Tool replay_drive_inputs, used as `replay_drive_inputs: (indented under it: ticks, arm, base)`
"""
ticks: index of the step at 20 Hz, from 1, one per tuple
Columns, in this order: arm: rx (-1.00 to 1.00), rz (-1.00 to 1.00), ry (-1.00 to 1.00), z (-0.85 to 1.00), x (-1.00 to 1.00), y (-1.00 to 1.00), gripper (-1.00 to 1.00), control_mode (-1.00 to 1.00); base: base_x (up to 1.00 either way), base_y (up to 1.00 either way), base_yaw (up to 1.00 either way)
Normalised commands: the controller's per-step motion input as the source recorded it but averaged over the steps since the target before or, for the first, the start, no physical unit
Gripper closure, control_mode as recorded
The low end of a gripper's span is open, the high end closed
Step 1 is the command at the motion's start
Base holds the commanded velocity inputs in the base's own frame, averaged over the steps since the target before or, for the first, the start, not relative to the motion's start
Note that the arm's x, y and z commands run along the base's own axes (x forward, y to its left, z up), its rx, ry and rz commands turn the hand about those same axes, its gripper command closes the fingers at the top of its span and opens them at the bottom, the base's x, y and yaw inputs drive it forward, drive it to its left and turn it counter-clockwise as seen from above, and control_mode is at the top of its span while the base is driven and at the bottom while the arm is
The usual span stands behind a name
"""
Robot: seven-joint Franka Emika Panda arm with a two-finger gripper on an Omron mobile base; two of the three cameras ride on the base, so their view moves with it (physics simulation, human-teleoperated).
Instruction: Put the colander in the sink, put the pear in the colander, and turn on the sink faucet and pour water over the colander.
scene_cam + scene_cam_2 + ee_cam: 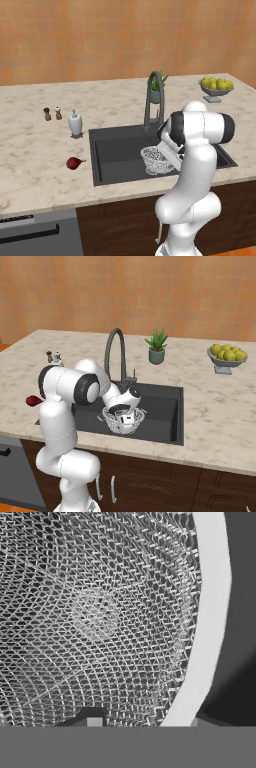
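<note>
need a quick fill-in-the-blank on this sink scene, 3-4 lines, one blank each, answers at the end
1. The colander sits inside the ____.
2. The pear lies on the counter, on the same side of the basin as the white ____ bottle.
3. The footed bowl holds ____ fruit.
4. The gripper has one fingertip inside the colander's rim and the other ____ it.

Missing words: sink; soap; yellow; outside

One colander [156, 159], one pear [73, 163], perhaps two shakers [52, 114].
</note>
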Motion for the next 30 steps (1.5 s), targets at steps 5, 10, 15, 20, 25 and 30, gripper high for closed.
replay_drive_inputs:
  ticks: [5,10,15,20,25,30]
  arm:
    - [0.00,0.00,-0.19,0.35,-0.33,0.00,-1.00,-1.00]
    - [0.00,0.00,-0.24,0.49,-0.36,0.00,-1.00,-1.00]
    - [0.00,0.00,-0.21,0.59,-0.40,-0.04,-1.00,-1.00]
    - [0.00,0.02,-0.15,0.93,-0.44,-0.03,-1.00,-1.00]
    - [-0.03,0.14,-0.01,1.00,-0.34,0.00,-1.00,-1.00]
    - [-0.10,0.17,0.00,1.00,-0.37,0.29,-1.00,-1.00]
  base:
    - [0.00,0.00,0.00]
    - [0.00,0.00,0.00]
    - [0.00,0.00,0.00]
    - [0.00,0.00,0.00]
    - [0.00,0.00,0.00]
    - [0.00,0.00,0.00]
